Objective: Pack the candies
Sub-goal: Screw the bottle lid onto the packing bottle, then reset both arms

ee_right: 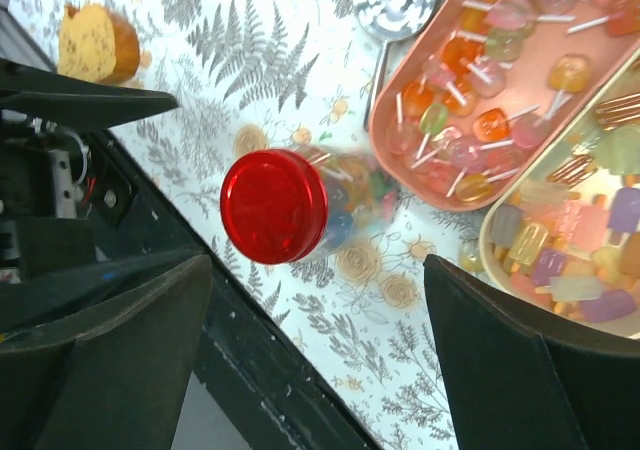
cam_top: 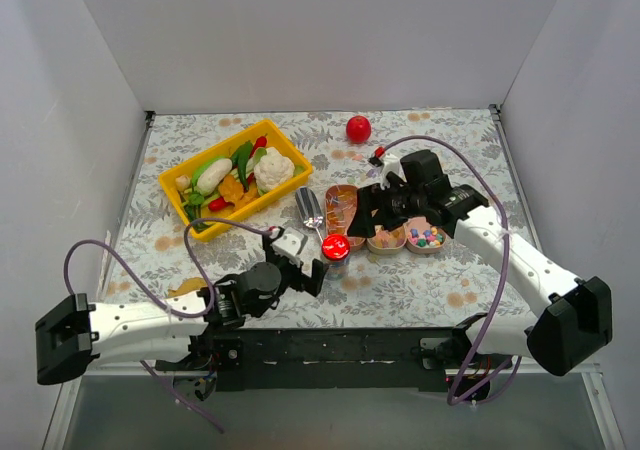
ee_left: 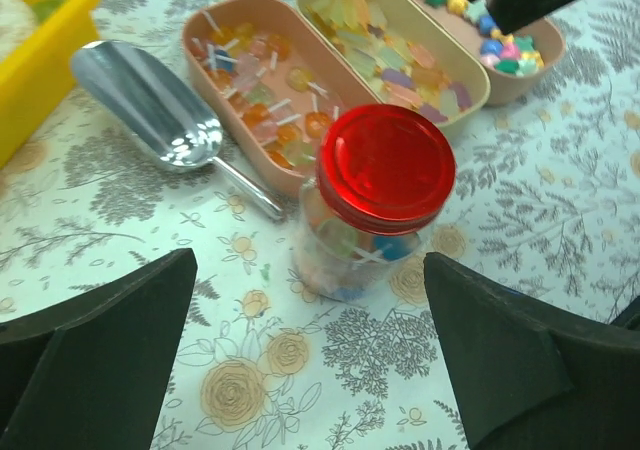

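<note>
The candies lie in three oblong dishes: small lollipops in a pink dish [cam_top: 340, 208] [ee_left: 255, 80] [ee_right: 500, 90], pastel jelly pieces in a cream dish [cam_top: 386, 237] [ee_left: 395, 50] [ee_right: 585, 240], and coloured beads in a third dish [cam_top: 427, 238] [ee_left: 495, 45]. A clear jar with a red lid [cam_top: 335, 248] [ee_left: 385, 165] [ee_right: 273, 205] stands upright in front of them, closed, with candies inside. My left gripper [cam_top: 303, 258] [ee_left: 310, 300] is open and empty, just short of the jar. My right gripper [cam_top: 383, 213] [ee_right: 318, 270] is open and empty, above the dishes.
A metal scoop [cam_top: 308, 208] [ee_left: 150, 100] lies left of the pink dish. A yellow tray [cam_top: 172, 192] of toy vegetables stands at the back left. A red ball [cam_top: 358, 128] sits at the back. A small orange piece [cam_top: 185, 288] [ee_right: 95, 42] lies near the front edge.
</note>
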Available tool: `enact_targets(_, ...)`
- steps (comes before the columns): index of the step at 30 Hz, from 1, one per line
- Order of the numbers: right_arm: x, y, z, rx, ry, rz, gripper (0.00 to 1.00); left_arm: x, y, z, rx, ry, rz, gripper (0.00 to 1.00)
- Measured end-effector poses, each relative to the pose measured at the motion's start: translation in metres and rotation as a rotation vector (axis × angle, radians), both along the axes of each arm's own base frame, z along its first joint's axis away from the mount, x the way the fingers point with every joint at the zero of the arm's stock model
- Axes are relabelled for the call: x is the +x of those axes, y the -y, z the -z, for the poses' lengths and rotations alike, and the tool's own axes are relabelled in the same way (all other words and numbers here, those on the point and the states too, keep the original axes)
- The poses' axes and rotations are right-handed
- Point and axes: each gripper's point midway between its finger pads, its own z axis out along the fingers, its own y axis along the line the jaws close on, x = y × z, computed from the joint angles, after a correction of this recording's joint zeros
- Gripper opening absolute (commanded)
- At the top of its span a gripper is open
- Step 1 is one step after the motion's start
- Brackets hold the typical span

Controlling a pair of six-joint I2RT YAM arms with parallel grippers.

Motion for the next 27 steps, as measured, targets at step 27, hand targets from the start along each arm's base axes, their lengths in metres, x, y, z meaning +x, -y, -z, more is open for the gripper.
enact_targets(27,0.073,0.106,0.015,-0.062,0.049,0.622,0.89,0.126,-0.09,-0.062,-0.152,-0.209,-0.536,0.98)
